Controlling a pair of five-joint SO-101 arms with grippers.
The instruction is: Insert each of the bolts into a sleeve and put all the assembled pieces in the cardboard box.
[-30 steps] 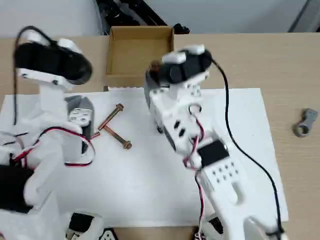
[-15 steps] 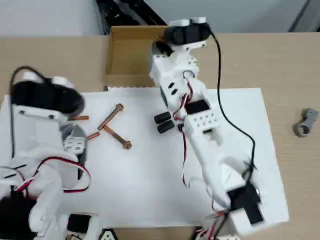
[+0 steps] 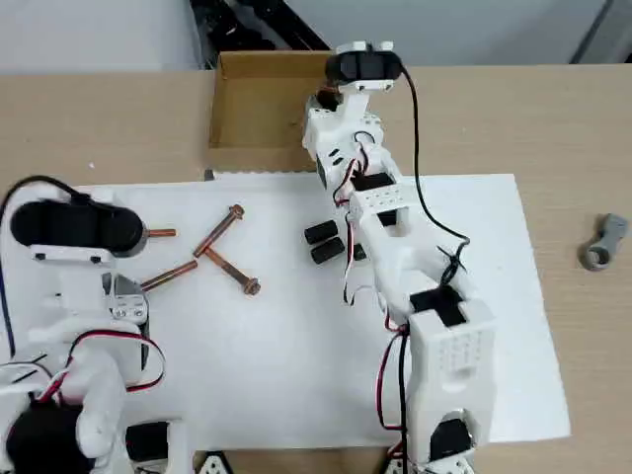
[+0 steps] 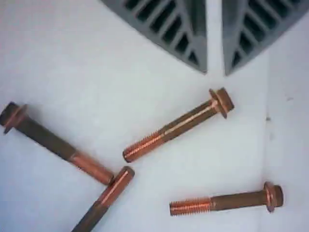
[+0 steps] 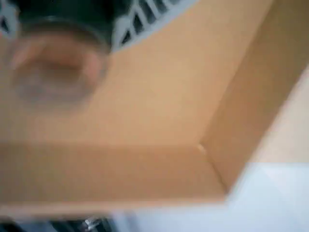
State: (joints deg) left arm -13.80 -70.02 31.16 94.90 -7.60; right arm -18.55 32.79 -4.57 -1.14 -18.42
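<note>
Upper centre, the right gripper (image 3: 314,111) grasps a blurred sleeved bolt (image 5: 58,72) over the cardboard box (image 3: 247,109). The left gripper (image 4: 215,72), slightly parted and empty, hangs above loose bolts (image 4: 176,124).

I work above a white sheet (image 3: 276,365) spread on a light wooden table (image 3: 553,118); a small grey metal part (image 3: 603,242) lies on the bare wood, right of the sheet and apart from it. Beyond the table's far edge I see dark equipment (image 3: 247,25).

Four copper bolts (image 3: 219,230) are seen lying flat, two touching. Two black sleeves (image 3: 320,233) are set side by side near the open cardboard box (image 3: 252,109).
</note>
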